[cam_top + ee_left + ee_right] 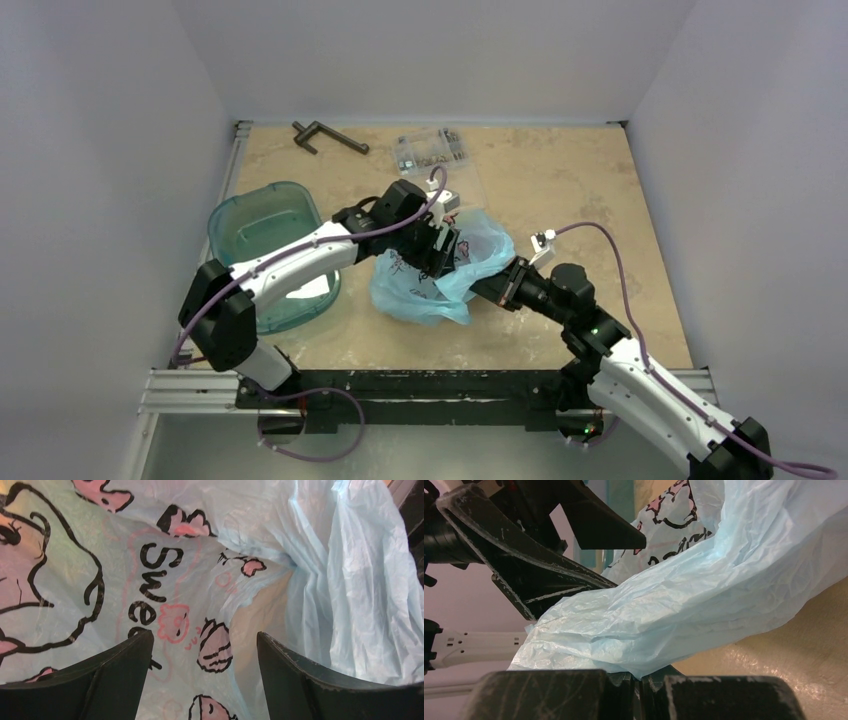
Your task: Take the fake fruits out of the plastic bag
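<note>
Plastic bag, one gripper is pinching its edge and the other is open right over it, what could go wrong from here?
The right gripper holds only a thin fold of the plastic bag; it might slip free or tear. The open left gripper faces printed film with no fruit showing, so closing could grab plastic instead.

Robotics laboratory cell: white walls (100, 150) are enclosing a tan table (560, 190); an aluminium rail (190, 390) is carrying the left arm (290, 265) and right arm (640, 385).
</note>
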Robot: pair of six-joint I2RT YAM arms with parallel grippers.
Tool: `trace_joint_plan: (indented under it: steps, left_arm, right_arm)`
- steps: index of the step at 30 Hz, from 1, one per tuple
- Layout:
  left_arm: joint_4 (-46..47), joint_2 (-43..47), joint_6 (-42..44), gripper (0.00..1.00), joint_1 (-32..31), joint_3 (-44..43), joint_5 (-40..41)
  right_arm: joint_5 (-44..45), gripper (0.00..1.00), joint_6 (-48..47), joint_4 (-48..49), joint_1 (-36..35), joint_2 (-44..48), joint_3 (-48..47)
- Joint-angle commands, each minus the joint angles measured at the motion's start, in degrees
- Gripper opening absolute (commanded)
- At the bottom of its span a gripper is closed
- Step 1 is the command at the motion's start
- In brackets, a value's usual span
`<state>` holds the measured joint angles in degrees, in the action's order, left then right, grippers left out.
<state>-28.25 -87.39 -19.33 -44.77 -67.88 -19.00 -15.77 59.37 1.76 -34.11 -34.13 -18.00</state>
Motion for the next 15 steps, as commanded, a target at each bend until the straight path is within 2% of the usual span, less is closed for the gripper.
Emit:
trace_joint_plan:
  steps: [1, 8, 13, 15]
  left_arm:
    - [0.3, -2.9, 2.5, 0.76, -0.9, -5.6, 1.0]
    - [0.2, -7.4, 3.0, 0.73, -1.9, -8.1, 2.2]
    - [-1.2, -8.7, 4.5, 0.61, -2.1, -9.6, 4.5]
    - [-2.4, -8.3, 5.2, 0.5, -2.0, -10.8, 7.4]
  right_arm:
    - [0.5, 0.0, -0.1, 1.4, -0.2, 0.2, -1.2]
    - [0.6, 0.0, -0.2, 0.9, -0.1, 0.7, -1.4]
    - [0.7, 0.0, -0.4, 0.4, -0.1, 0.8, -1.4]
    - [0.9, 0.0, -0.5, 0.1, -0.2, 0.9, -1.2]
